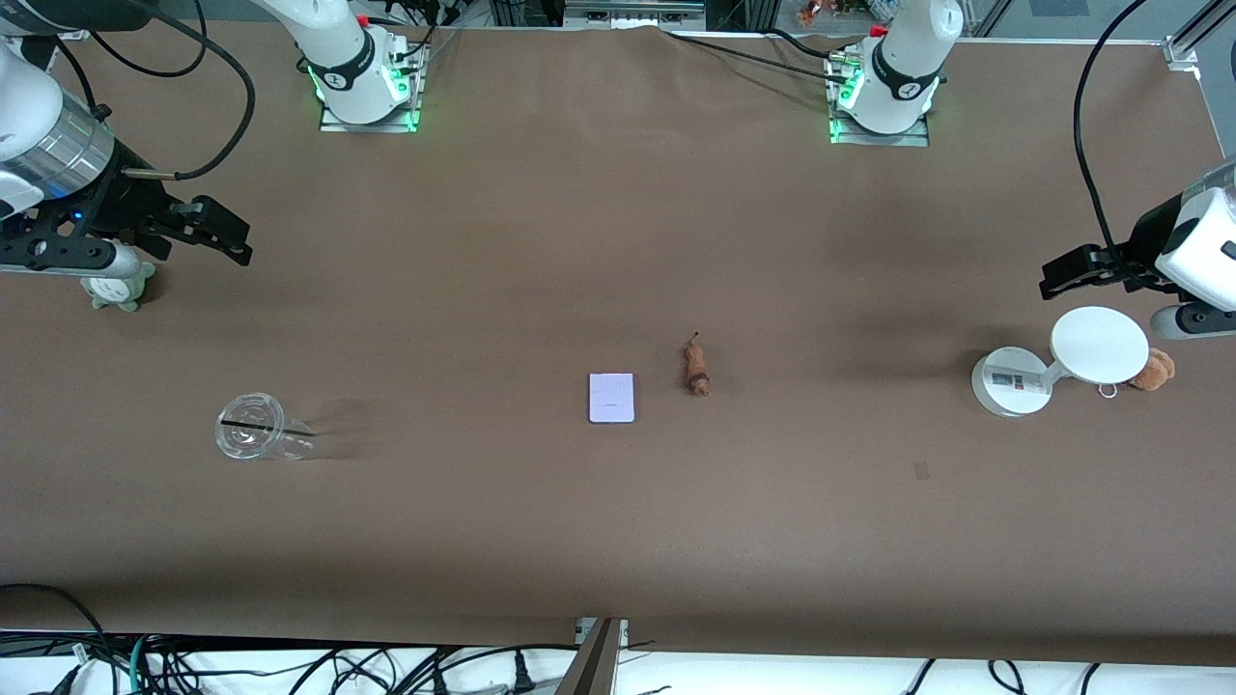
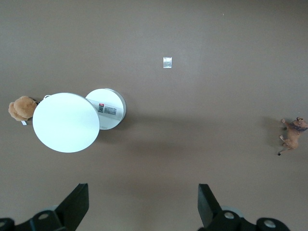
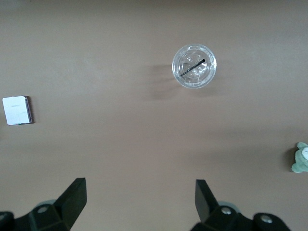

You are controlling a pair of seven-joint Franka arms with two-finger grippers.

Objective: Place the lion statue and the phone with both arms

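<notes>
Reddish-brown lion statue (image 1: pixel 696 368) beside phone (image 1: pixel 611 398) mid-table; left gripper (image 1: pixel 1072 272) and right gripper (image 1: pixel 214 232) spread empty, well apart.

White, rounded arm casings (image 1: pixel 343 43) are ringed by black joint bands; green lights are shown at the bases, black cables trailing.

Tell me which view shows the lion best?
The left wrist view: there the lion shows its legs, head and tail, though it sits at the picture's edge. The front view shows the lion whole but tiny, beside the phone. The right wrist view does not show it.
</notes>
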